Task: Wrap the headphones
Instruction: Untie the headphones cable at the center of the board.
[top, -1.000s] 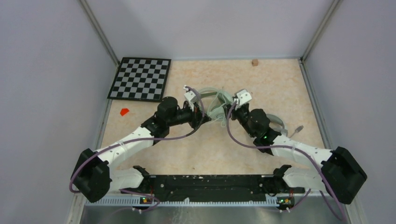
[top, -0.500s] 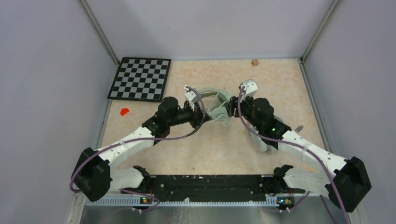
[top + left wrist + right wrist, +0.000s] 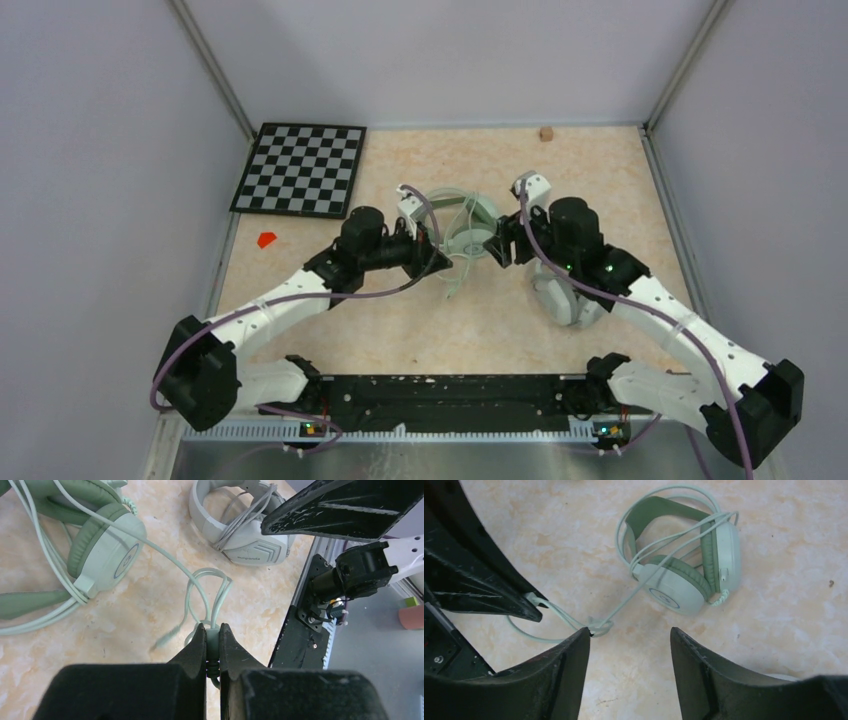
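The mint-green headset [image 3: 468, 222] lies flat at the table's middle, its pale-green cable [image 3: 213, 636] trailing toward the near edge. My left gripper [image 3: 437, 262] is shut on that cable near its plug end [image 3: 213, 627]. A loop of cable hangs in front of its jaws. My right gripper [image 3: 492, 248] is open and empty [image 3: 629, 632], well above the table just right of the mint headset [image 3: 689, 575]. Its left fingertip is clear of the cable [image 3: 600, 626]. The white headset [image 3: 570, 305] lies under my right forearm, its grey cable wound round it [image 3: 245, 530].
A checkerboard [image 3: 300, 168] lies at the back left, with a small red piece [image 3: 266, 239] beside it. A small brown cube [image 3: 546, 133] sits by the back wall. Grey walls close in the left, back and right sides.
My right arm has swung outward a little, still partly covering the white headset. The mint headset has settled flat. The cable end now hangs below my left gripper.
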`<state>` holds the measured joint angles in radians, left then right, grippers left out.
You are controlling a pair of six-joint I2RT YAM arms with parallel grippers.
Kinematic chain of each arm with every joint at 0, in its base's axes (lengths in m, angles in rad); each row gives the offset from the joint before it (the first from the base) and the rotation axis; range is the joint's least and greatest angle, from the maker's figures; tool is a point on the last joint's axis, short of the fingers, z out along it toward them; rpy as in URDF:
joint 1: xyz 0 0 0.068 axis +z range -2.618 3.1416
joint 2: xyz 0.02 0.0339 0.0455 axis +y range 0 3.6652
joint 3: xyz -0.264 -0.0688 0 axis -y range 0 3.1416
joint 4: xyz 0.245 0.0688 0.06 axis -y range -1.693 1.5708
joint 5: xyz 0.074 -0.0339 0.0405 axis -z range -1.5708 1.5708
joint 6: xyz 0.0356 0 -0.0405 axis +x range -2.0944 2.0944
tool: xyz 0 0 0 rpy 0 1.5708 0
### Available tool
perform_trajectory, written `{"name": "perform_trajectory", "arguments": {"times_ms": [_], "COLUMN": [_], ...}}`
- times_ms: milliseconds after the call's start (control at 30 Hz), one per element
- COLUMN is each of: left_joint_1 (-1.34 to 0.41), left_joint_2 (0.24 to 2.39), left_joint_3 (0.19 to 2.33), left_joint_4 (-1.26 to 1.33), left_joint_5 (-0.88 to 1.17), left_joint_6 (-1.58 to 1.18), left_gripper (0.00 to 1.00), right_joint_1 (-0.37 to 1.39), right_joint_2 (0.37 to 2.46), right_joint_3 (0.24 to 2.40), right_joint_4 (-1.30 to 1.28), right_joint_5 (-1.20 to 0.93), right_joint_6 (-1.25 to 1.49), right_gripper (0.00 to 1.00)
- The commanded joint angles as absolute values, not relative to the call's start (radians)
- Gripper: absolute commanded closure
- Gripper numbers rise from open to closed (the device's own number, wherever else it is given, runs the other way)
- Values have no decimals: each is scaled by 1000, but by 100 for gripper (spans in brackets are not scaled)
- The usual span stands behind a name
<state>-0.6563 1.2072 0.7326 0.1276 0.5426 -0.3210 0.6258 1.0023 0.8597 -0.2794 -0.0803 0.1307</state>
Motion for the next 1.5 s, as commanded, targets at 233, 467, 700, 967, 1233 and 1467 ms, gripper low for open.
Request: {"name": "perform_trajectory", "arguments": {"times_ms": [233, 467, 700, 967, 1233, 1467], "left_joint_1": [-655, -655, -655, -657, -657, -657], "left_joint_2": [1205, 1197, 1191, 1192, 1175, 1051], "left_joint_3": [772, 768, 769, 754, 738, 726], "left_joint_4": [196, 231, 251, 298, 352, 274], "left_joint_5": [575, 576, 595, 618, 622, 396], "left_joint_6": [-397, -432, -446, -482, -524, -597], "left_gripper": [100, 100, 100, 100, 100, 100], "right_joint_1": [620, 657, 716, 762, 778, 778], "right_joint_2": [882, 847, 927, 1029, 1097, 1086], "right_joint_3": [545, 395, 378, 409, 384, 280], "right_joint_4": [155, 378, 519, 537, 579, 579], "right_joint_5": [-183, -138, -127, -14, 60, 253], "right_joint_6": [582, 669, 667, 683, 686, 694], "right_gripper": [63, 66, 60, 63, 74, 94]}}
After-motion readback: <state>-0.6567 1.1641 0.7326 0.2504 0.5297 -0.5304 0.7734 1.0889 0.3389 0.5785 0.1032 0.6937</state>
